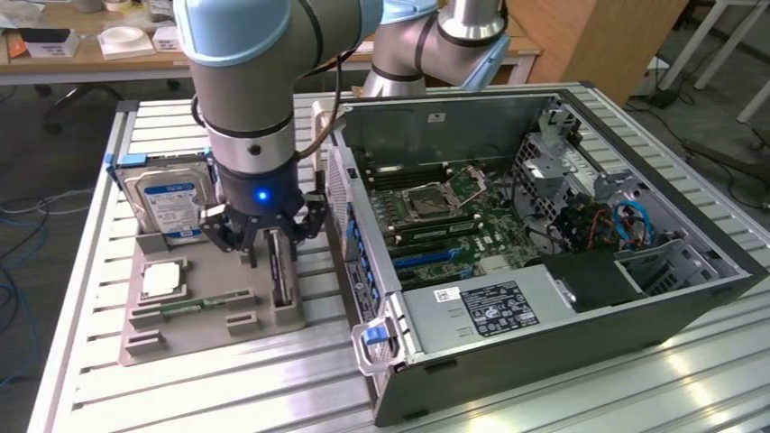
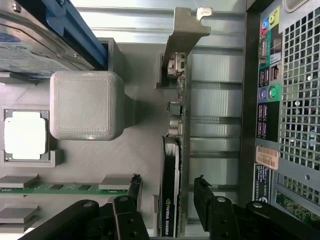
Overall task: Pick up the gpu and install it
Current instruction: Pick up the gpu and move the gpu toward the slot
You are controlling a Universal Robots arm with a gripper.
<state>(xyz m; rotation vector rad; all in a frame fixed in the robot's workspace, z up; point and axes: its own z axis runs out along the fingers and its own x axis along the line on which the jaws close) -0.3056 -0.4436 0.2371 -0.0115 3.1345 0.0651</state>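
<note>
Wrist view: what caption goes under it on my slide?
Open gripper on either side of the graphics card standing in its gray tray, beside the computer case.

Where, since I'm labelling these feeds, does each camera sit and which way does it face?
Exterior view: off the arm, raised, looking down slantwise at the open black computer case and grey parts tray; the grey-and-blue arm and black gripper show.
Wrist view: on the wrist, looking down along the open fingers that straddle the dark gpu card with its silvery bracket.
Shared: gpu, tray, case, silver hard drive with blue-white label.
</note>
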